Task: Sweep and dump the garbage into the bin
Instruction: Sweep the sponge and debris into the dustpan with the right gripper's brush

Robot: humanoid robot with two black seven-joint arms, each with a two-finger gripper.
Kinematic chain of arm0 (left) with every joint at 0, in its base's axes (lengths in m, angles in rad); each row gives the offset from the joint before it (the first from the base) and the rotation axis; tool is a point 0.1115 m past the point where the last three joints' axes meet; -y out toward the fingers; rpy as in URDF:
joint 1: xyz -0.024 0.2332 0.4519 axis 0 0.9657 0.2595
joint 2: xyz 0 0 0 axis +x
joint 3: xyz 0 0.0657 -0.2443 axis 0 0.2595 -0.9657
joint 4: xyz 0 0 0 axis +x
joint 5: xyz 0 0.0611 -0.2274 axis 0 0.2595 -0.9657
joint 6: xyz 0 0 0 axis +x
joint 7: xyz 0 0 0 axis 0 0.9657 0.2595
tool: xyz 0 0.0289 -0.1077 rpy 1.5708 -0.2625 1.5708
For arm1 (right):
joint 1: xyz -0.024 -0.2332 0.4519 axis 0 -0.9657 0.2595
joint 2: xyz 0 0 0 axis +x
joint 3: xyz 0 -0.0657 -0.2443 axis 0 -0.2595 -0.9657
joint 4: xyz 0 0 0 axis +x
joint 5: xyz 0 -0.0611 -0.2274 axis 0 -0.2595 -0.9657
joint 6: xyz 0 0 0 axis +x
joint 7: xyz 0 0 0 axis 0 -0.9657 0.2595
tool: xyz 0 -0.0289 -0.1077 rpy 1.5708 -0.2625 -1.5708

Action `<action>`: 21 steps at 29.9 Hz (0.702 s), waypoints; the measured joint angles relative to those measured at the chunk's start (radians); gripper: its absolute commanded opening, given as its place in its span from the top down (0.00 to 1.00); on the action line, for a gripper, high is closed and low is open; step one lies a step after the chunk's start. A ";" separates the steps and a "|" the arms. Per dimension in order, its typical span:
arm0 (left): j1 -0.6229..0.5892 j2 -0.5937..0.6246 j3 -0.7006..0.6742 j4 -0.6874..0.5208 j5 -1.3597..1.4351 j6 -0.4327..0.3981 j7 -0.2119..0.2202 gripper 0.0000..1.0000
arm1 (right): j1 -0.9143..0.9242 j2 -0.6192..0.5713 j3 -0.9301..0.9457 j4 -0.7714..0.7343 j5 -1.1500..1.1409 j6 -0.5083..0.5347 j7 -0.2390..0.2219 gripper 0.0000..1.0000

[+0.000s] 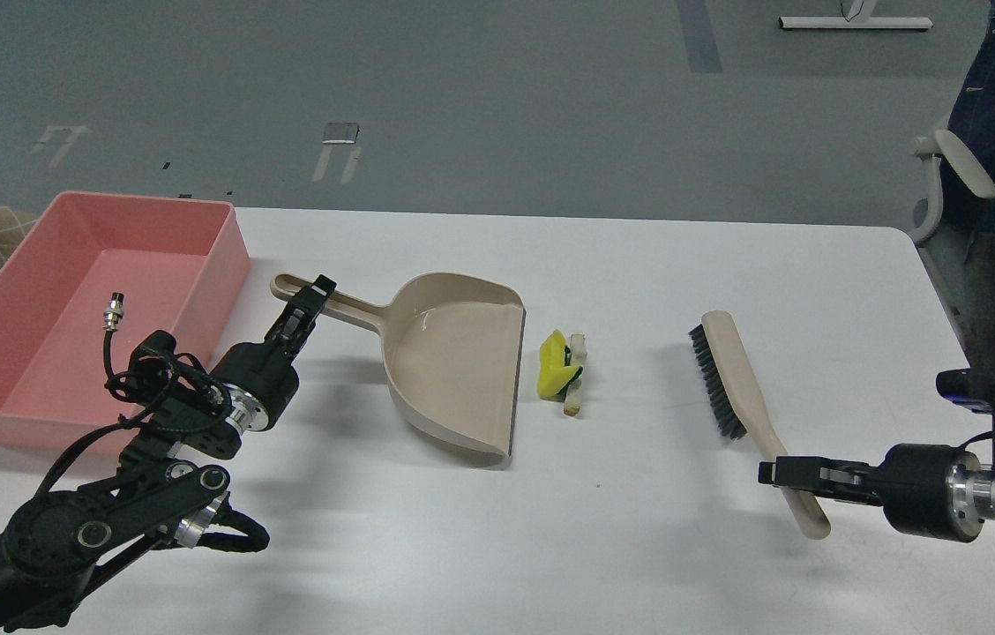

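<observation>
From the head view, the left tool (312, 300) sits at the dustpan (453, 370) handle, seemingly clamped on it, to steady the pan's open lip toward the garbage (561, 370). The yellow piece and small pale stick-like piece lie together on the counter (639, 547), just beside that lip. The right tool (784, 474) is at the brush (740, 388) handle's near end; whether it grips, I cannot tell. The pink bin (215, 265) waits at far left for dumping.
</observation>
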 measured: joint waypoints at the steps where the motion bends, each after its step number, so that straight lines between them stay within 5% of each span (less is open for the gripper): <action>1: 0.001 -0.001 0.000 0.000 0.000 0.000 -0.001 1.00 | 0.000 0.010 0.003 -0.001 0.000 0.000 -0.003 1.00; 21: 0.017 -0.007 0.003 0.002 0.001 0.000 -0.081 1.00 | 0.025 0.218 0.005 -0.014 -0.001 0.000 -0.082 1.00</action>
